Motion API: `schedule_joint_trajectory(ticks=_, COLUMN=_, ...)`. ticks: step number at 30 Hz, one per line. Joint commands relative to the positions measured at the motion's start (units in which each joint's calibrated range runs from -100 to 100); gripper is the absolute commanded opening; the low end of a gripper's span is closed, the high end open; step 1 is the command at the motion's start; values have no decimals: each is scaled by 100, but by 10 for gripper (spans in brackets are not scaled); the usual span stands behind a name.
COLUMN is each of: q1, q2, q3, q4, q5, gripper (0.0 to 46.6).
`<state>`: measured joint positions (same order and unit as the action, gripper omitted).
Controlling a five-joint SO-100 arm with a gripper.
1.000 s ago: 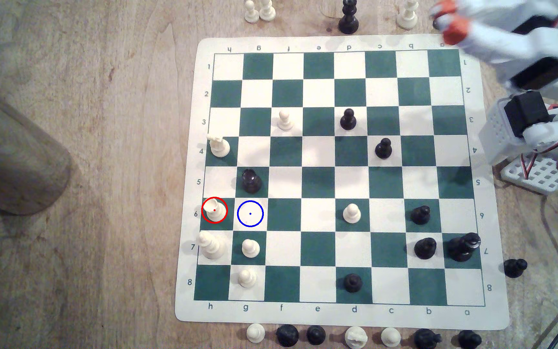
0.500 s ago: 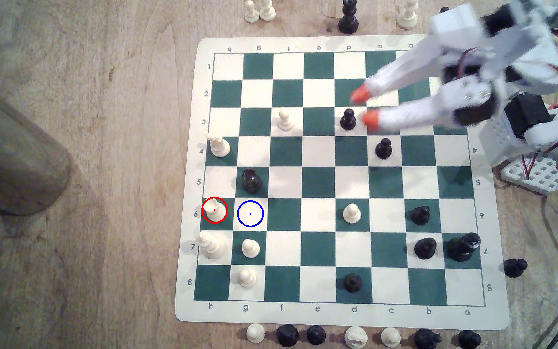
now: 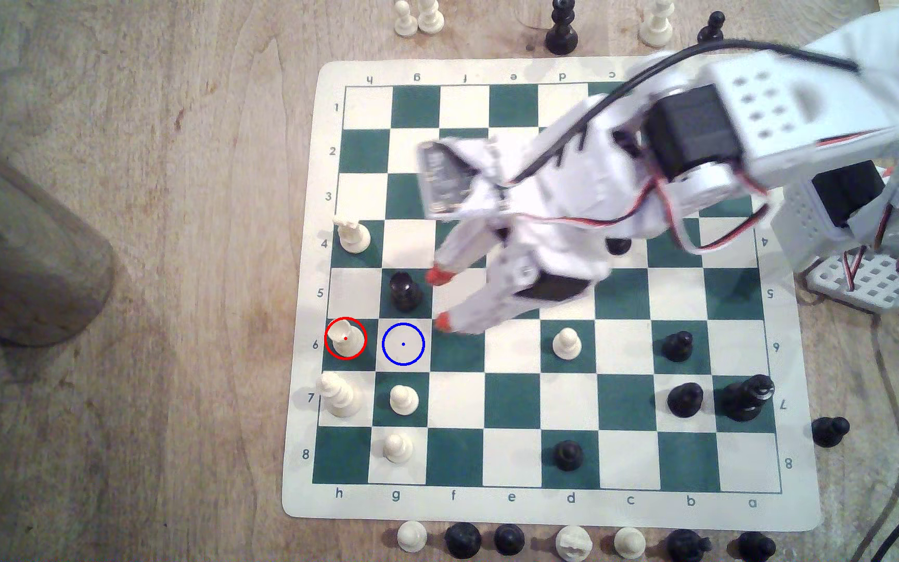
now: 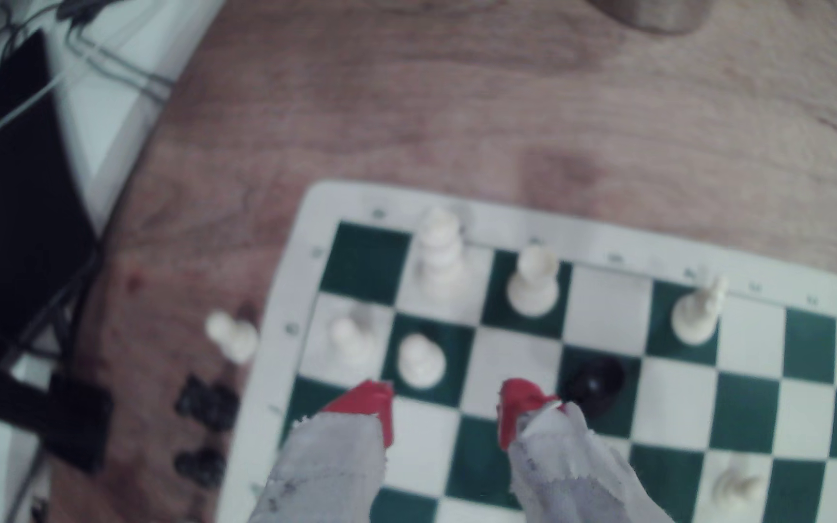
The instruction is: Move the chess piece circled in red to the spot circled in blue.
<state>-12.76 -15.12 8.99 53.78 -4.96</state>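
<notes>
The cream-white piece with the slanted tip (image 3: pixel 345 339) stands in the red ring on a dark-green square at the board's edge on the exterior view's left. One square to its right lies the blue-ringed cream square (image 3: pixel 403 343), bare. My gripper (image 3: pixel 441 298) hangs open and holds nothing. Its red fingertips (image 3: pixel 443 321) sit just right of the blue ring. In the wrist view the gripper (image 4: pixel 446 407) is open, and beyond it are the bare cream square (image 4: pixel 517 362) and the slanted-tip piece (image 4: pixel 532 284).
A black piece (image 3: pixel 404 292) stands close beside the upper fingertip, one square above the blue ring. White pawns (image 3: pixel 403 400) and a tall white piece (image 3: pixel 339 397) stand below the rings, and a crowned white piece (image 3: pixel 353 235) above. A metal cylinder (image 3: pixel 20 243) lies at the left.
The arm has swung from the board's top right corner across to the lower left, bringing the open gripper next to the blue ring. No chess piece has moved.
</notes>
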Motion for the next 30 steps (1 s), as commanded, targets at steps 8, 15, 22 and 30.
schedule_joint_trajectory(ticks=8, q1=310, q2=2319, q3=-3329, q4=273, q5=-210, gripper=181)
schedule_joint_trajectory(ticks=15, q1=435, q2=3100, q3=-3755, q4=346, q5=-225, gripper=123)
schedule_joint_trajectory(ticks=22, q1=357, q2=3337, q3=-3755, q4=207, q5=-293, gripper=162)
schedule_joint_trajectory(ticks=30, q1=294, q2=3626, q3=-3719, q4=84, q5=-327, gripper=155)
